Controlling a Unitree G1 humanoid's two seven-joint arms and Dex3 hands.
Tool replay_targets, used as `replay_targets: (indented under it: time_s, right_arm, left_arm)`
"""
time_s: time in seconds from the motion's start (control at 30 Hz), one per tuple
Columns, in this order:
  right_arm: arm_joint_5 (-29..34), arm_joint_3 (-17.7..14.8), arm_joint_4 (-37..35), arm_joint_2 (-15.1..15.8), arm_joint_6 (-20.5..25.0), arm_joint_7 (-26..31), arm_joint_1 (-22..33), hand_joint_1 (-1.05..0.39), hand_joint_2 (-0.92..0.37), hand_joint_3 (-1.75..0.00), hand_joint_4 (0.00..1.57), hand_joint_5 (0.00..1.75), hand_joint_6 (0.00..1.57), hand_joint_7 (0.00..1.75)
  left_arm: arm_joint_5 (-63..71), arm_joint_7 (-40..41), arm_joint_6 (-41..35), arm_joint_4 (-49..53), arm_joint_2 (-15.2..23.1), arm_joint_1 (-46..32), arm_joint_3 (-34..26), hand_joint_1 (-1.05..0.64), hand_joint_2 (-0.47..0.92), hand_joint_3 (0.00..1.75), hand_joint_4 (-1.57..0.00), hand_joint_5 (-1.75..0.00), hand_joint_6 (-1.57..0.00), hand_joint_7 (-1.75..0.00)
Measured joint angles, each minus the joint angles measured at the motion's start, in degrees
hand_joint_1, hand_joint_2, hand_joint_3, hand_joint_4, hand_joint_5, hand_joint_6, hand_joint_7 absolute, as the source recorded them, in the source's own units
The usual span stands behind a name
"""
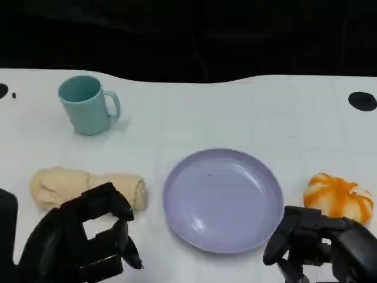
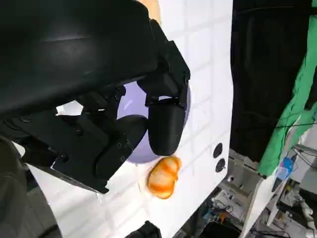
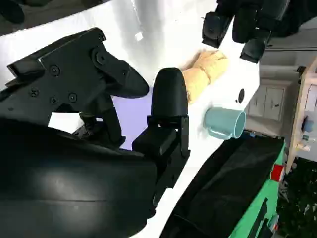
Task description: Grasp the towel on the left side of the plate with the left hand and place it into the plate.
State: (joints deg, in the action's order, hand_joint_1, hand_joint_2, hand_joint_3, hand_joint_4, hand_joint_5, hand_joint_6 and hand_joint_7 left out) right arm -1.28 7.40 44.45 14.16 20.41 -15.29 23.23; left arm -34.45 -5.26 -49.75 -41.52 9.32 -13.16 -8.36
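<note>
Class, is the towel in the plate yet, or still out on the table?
Out. The towel lies rolled on the table left of the empty plate.

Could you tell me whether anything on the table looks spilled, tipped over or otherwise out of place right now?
Nothing stands out. The teal mug stands upright, the purple plate lies flat with nothing on it, the rolled towel lies to its left and the orange-and-white object to its right.

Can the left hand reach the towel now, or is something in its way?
Probably yes. The left hand is nearly closed just in front of the towel, with nothing between them. The cup stands farther back and the plate lies off to the side, so neither blocks the way.
</note>
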Motion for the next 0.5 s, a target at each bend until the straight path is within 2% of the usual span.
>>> replay_targets:
  time_s: [0.5]
  right_arm:
    - [0.05,-0.01,0.02,0.01,-0.11,-0.11,0.00,-0.12,-0.56,-1.06,0.77,1.65,0.71,1.32]
  left_arm:
    - [0.60,0.00,0.83,0.00,0.05,-0.01,0.51,-0.08,0.55,1.31,-0.81,-1.75,-0.67,-1.67]
